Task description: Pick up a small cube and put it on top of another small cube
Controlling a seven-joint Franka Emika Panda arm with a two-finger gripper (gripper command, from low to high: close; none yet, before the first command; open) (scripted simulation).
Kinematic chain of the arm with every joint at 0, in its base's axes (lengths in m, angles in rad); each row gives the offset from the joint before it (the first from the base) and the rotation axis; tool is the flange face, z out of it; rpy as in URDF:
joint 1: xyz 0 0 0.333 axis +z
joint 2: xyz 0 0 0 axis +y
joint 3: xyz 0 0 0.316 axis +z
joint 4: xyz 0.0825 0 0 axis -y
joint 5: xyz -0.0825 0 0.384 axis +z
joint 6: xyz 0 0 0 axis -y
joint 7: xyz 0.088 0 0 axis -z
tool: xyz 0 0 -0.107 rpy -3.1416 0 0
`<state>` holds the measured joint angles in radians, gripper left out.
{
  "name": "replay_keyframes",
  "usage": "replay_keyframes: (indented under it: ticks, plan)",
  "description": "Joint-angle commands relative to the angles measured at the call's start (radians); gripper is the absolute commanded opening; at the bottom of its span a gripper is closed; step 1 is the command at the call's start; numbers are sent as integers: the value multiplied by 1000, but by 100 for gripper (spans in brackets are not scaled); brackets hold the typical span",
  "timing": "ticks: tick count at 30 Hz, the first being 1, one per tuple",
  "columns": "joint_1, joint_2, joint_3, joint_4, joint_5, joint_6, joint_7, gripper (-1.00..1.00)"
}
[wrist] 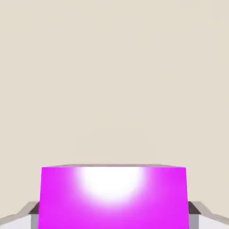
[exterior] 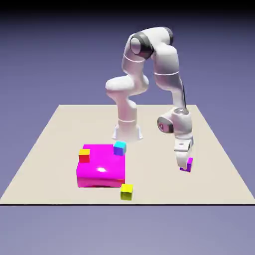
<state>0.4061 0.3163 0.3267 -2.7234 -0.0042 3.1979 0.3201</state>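
We counted 4 small cubes, 1 each of purple, cyan, red and yellow, plus 1 big magenta block, 1 arm and 1 gripper. The gripper (exterior: 185,167) was closed on the purple cube (wrist: 113,199), a fingertip touching each of 2 opposite sides, and the cube sat low between them, down at the table (exterior: 154,187).

The cubes had flat faces and plain, smooth colour; the purple one showed a white glare on its face in the hand view. The block (exterior: 101,167) looked glossy, with a bright highlight and a rounded edge along its top. The table was matte beige, and the arm (exterior: 166,60) was smooth white with dark grey joint rings.

In the exterior view, the block lay well apart from the gripper, to its left. The cyan cube (exterior: 119,149) was left of the gripper too, at the block's far right corner; we could not tell whether it touched. The red cube (exterior: 84,156) was farther left, by the block's left side, and the yellow cube (exterior: 126,192) was left and nearer the camera, just beside the block's near right corner.
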Motion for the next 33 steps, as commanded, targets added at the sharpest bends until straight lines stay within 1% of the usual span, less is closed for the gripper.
replay_keyframes:
  ticks: [1, 7, 9, 33]
  plan:
    - [-33, -25, 36, -8, 16, -18, -12, -100]
    - [-233, -178, 253, -56, 110, -129, -80, -100]
    - [-244, -186, 265, -59, 114, -134, -84, -100]
    - [-273, -981, -605, -235, -131, -762, -378, -100]
